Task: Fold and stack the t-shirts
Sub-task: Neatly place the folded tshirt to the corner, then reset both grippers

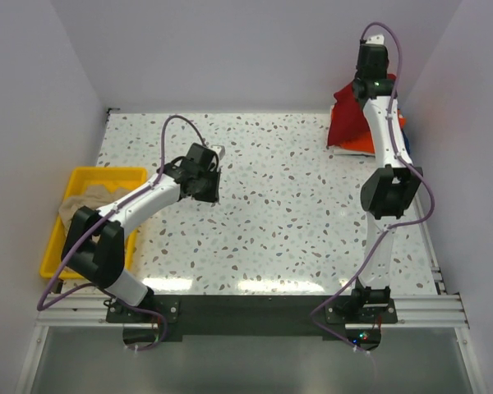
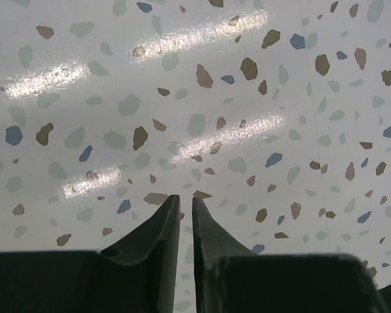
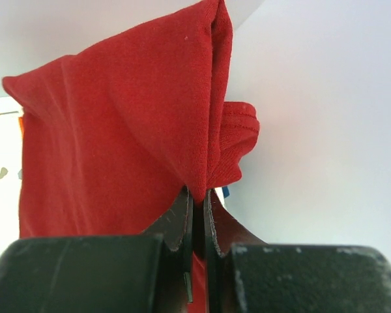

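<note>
The right end effector (image 3: pixel 199 193) clamps a thin bunched fold of the red tee (image 3: pixel 117 130), lifted over the orange tee (image 1: pixel 376 148) at the tabletop's (image 1: pixel 296 222) far right corner; so slim a bite could slip. The left end effector (image 2: pixel 186 199), slightly parted, holds nothing, so the cloth may land crumpled.

White arms (image 1: pixel 148 197) with black joints (image 1: pixel 390 193), purple cables (image 1: pixel 181 118) and dark tapered pincer fingers (image 2: pixel 159 231).

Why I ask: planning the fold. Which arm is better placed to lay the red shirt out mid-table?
Right, probably. The right gripper is shut on the red shirt, lifted at the far right; the left gripper is empty over the table.
</note>
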